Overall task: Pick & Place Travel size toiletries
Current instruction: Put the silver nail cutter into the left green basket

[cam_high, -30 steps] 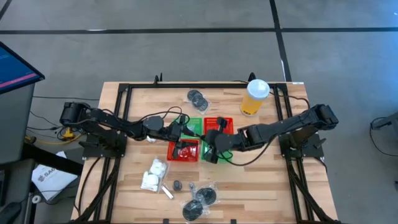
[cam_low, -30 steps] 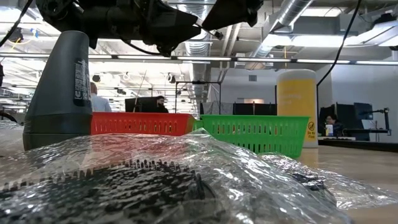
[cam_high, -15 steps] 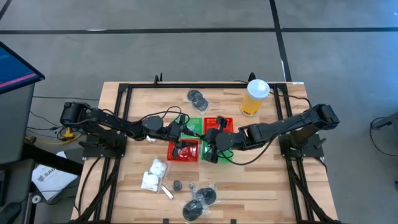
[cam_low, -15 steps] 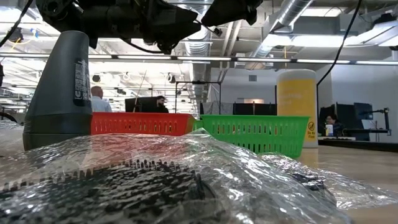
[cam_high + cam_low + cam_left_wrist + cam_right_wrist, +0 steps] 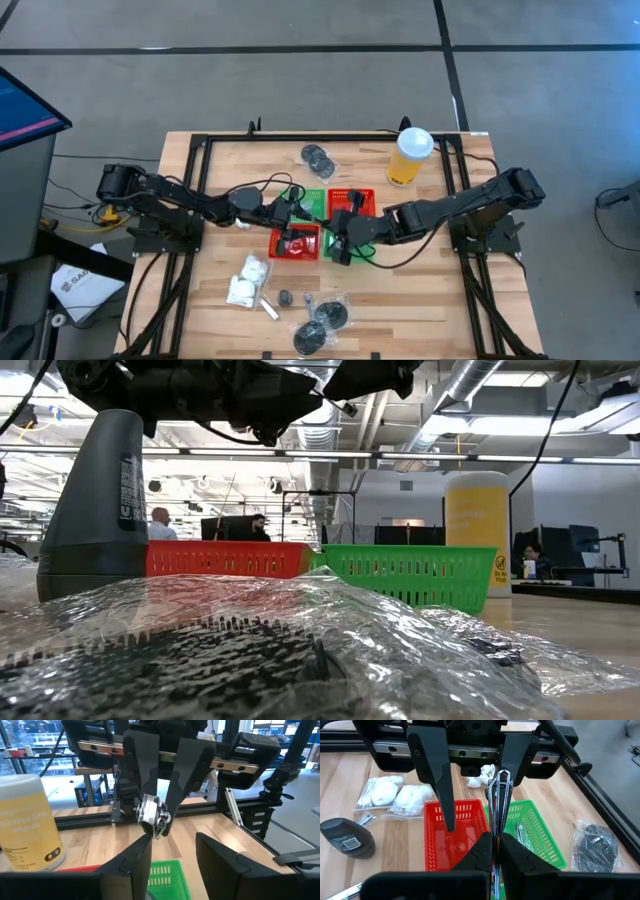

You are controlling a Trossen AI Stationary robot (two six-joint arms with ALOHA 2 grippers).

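My right gripper (image 5: 340,245) (image 5: 495,851) hovers over the cluster of red and green baskets, shut on a thin silvery tube (image 5: 495,805) (image 5: 152,815). My left gripper (image 5: 297,222) (image 5: 172,865) faces it from the left side of the cluster, open and empty. Another silvery tube (image 5: 520,832) lies in a green basket (image 5: 540,835). White puffy packets (image 5: 245,280) and wrapped dark discs (image 5: 322,322) rest flat on the near part of the table. More discs (image 5: 318,157) lie at the far side. My right gripper pinches the silvery tube between its two fingers. In the left wrist view the fingers (image 5: 140,780) come from above, pointing down, and close on its crumpled end (image 5: 155,820). The tube is lifted clear above the baskets.
The near red basket (image 5: 295,242), a far green basket (image 5: 312,200) and a far red basket (image 5: 355,200) stand close together. A tall yellow canister of wipes stands at the far right, and a small dark bottle (image 5: 347,837) is near the packets. A black frame rail (image 5: 190,200) borders the tabletop.
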